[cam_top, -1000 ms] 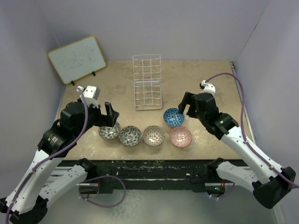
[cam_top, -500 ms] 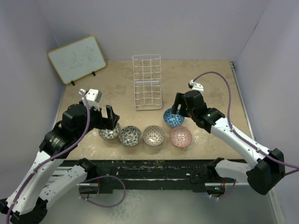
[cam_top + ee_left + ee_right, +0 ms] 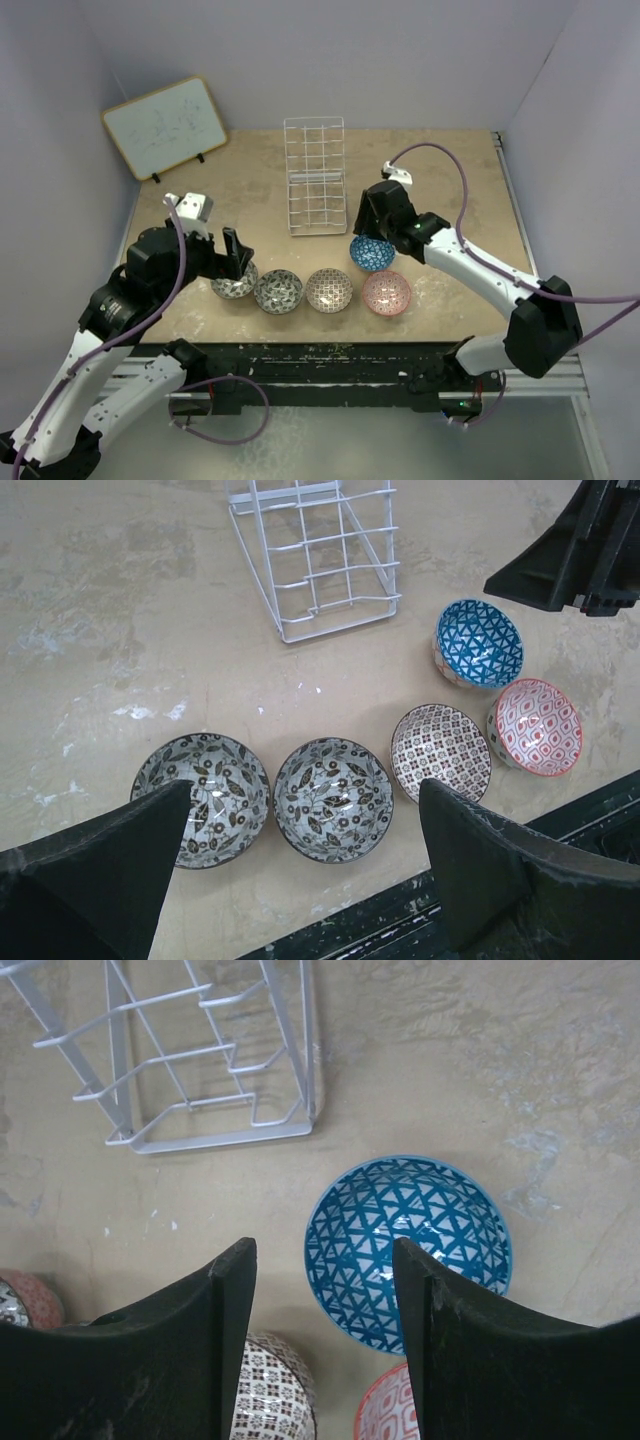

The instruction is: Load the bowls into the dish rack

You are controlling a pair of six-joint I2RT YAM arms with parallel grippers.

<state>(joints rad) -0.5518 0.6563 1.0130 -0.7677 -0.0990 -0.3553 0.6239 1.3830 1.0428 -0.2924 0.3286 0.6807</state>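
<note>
Five bowls sit on the table in front of the white wire dish rack point(image 3: 315, 190): two grey-black point(image 3: 235, 283) point(image 3: 279, 291), one beige-brown point(image 3: 329, 290), one pink-red point(image 3: 386, 292), and a blue one point(image 3: 371, 252) behind them. My right gripper point(image 3: 322, 1250) is open, above the blue bowl point(image 3: 410, 1245), with its jaws standing either side of the bowl's left rim. My left gripper point(image 3: 305, 792) is open wide and empty, hovering over the two grey-black bowls point(image 3: 203, 798) point(image 3: 333, 800). The rack point(image 3: 320, 570) holds no bowls.
A wood-framed whiteboard point(image 3: 165, 127) leans against the wall at the back left. The table's front edge, a black rail point(image 3: 330, 355), runs just below the bowl row. Grey walls enclose the table on three sides.
My right gripper has moved left and toward the rack, from beside the blue bowl to over it. My left gripper has shifted slightly, staying above the grey-black bowls.
</note>
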